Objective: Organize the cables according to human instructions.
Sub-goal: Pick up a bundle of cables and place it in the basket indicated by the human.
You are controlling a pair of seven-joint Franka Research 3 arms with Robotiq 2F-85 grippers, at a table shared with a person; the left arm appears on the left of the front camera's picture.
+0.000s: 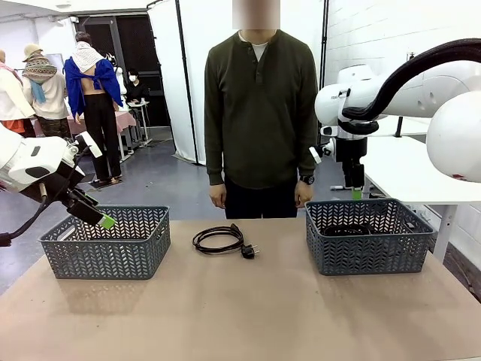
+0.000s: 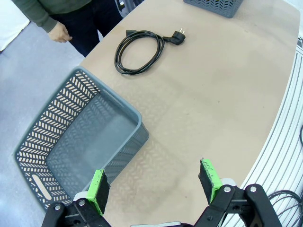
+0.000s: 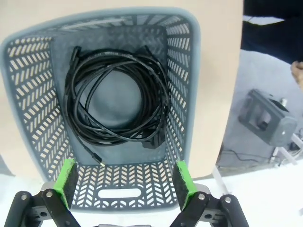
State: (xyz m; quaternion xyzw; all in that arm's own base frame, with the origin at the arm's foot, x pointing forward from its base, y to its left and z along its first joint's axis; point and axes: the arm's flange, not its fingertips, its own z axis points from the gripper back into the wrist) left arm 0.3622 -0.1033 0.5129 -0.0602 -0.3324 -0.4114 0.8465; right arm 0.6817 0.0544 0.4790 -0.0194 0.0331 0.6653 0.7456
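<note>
On the brown table (image 1: pixel 240 316), midway between the two baskets, lies one coiled black cable (image 1: pixel 219 239), flat, its plug (image 1: pixel 248 252) trailing off toward the robot's right and the near edge; nothing lies on or against it. Its coil is slightly oval, the long axis running across the table from side to side. A second bundle of cables (image 3: pixel 118 106) lies looped flat on the floor of the right grey basket (image 1: pixel 367 235), a plug at the far wall. The left grey basket (image 1: pixel 107 242) holds nothing visible. The right gripper (image 3: pixel 124 183) hangs above the right basket, jaws spread wide, grasping nothing. The left gripper (image 2: pixel 154 185) hovers by the left basket's near side, jaws likewise released. The human (image 1: pixel 260 113) stands at the far edge, both hands hanging down, well apart from the cable.
</note>
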